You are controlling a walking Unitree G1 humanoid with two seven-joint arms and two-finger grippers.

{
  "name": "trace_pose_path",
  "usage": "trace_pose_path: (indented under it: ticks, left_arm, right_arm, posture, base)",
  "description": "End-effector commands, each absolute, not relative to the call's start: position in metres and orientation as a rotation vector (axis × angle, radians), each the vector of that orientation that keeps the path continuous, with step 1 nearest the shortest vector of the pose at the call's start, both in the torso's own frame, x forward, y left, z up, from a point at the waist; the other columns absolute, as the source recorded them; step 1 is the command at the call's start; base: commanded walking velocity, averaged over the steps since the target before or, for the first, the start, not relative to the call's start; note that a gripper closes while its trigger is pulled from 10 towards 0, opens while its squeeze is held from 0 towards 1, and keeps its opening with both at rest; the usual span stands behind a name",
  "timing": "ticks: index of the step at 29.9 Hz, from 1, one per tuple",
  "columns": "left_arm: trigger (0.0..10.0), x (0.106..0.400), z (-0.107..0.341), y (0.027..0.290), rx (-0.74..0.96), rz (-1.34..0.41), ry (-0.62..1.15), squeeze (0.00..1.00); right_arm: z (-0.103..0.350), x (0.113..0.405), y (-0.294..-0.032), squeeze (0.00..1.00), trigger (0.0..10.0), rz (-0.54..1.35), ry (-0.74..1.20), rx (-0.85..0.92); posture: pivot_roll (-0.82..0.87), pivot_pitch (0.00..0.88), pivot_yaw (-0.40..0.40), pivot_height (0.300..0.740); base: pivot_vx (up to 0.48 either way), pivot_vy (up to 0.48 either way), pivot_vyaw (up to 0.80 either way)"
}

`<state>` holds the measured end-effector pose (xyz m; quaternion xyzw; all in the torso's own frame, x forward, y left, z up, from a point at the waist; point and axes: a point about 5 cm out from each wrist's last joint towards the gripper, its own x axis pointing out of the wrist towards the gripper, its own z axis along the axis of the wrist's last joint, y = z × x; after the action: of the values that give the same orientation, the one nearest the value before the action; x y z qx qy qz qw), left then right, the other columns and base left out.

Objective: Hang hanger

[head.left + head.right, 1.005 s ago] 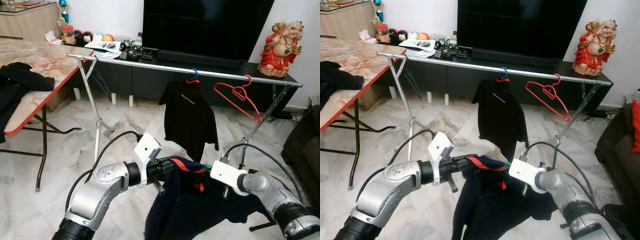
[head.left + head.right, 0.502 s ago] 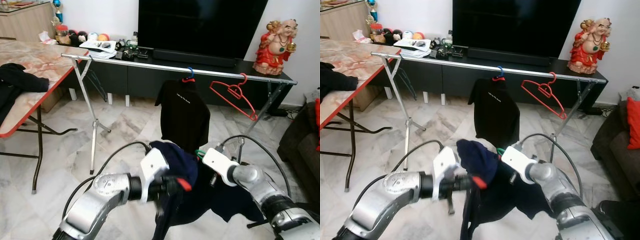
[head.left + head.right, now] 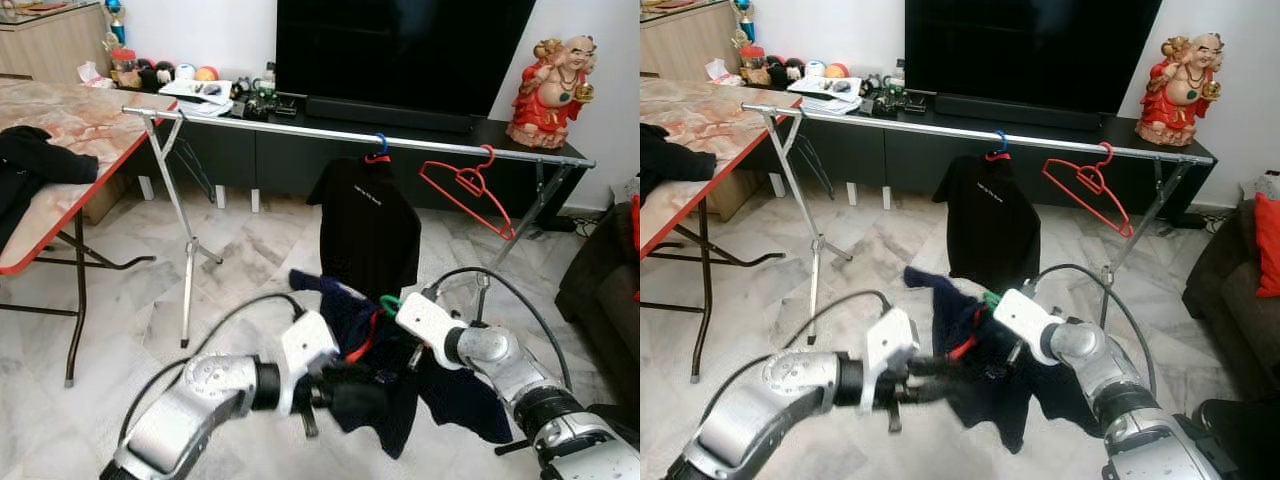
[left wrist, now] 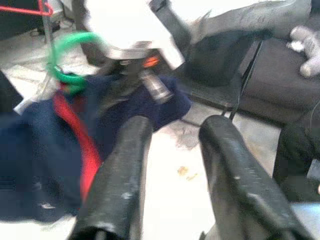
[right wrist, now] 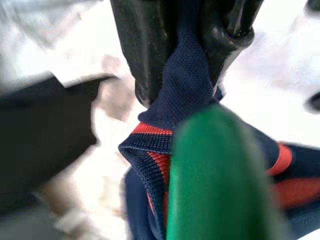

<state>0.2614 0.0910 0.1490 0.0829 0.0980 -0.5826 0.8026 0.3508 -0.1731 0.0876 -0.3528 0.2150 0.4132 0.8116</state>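
A: Where is the hanger?

B: The green hanger point(image 3: 389, 302) sits low in front of the robot, its hook poking up just beside the right gripper point(image 5: 185, 75). A navy shirt point(image 3: 400, 380) with red trim hangs from it, drooping toward the floor.

A: And the right gripper's hold?

B: Its black fingers point(image 5: 142, 55) are pinched closed on a fold of the navy shirt at the collar, with the green hook blurred right in front of them.

A: The left one?

B: The left gripper point(image 4: 172, 145) is lower and to the left, pointing at the cloth. Its two fingers point(image 4: 122, 170) stand apart with nothing between them; the shirt lies just beyond the tips.

A: What's around them?

B: A marble floor point(image 3: 250, 250). Behind runs a metal clothes rail point(image 3: 300, 128) on folding legs, carrying a black T-shirt point(image 3: 368, 225) on a blue-hooked hanger and, further right, an empty red hanger point(image 3: 470, 195). Beyond that, a dark TV point(image 3: 400, 50) on a low cabinet, a red laughing figurine point(image 3: 555, 90), and a red-edged table point(image 3: 70, 130) on the left with dark clothing point(image 3: 30, 170) on it.

A: Anything one view adds?

B: The left wrist view shows the right gripper's white housing head-on, and a dark sofa point(image 4: 280, 85) behind it.
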Motion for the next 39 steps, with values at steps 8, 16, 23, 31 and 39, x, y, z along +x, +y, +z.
trace_pose_path:
  ticks: [8,16,23,31,39]
  left_arm:
    - [10.0,0.264,0.143,0.112,0.307,-1.234,0.266,1.0]
    - [10.0,0.272,0.134,0.114,0.356,-1.187,0.289,1.0]
    - [10.0,0.277,0.131,0.118,0.384,-1.155,0.276,1.0]
    - [10.0,0.275,0.122,0.113,0.404,-1.191,0.321,0.03]
    - [10.0,0.271,0.119,0.094,0.367,-1.239,0.302,0.0]
  right_arm:
    - [0.097,0.338,-0.177,0.0,0.0,1.2,0.444,-0.847]
    - [0.097,0.334,-0.167,0.0,0.0,1.274,0.398,-0.817]
    - [0.096,0.327,-0.166,0.0,0.0,1.353,0.386,-0.81]
    - [0.098,0.325,-0.159,0.0,0.0,1.379,0.355,-0.807]
    - [0.102,0.324,-0.146,0.0,0.0,1.424,0.3,-0.797]
  posture:
    - [0.13,0.0,-0.12,0.74]
    - [0.13,0.0,-0.114,0.74]
    - [0.12,0.0,-0.109,0.74]
    - [0.11,0.0,-0.103,0.74]
    - [0.11,0.0,-0.104,0.74]
  base:
    - [0.0,0.0,0.0]
    - [0.0,0.0,0.0]
    - [0.0,0.0,0.0]
    - [0.0,0.0,0.0]
    - [0.0,0.0,0.0]
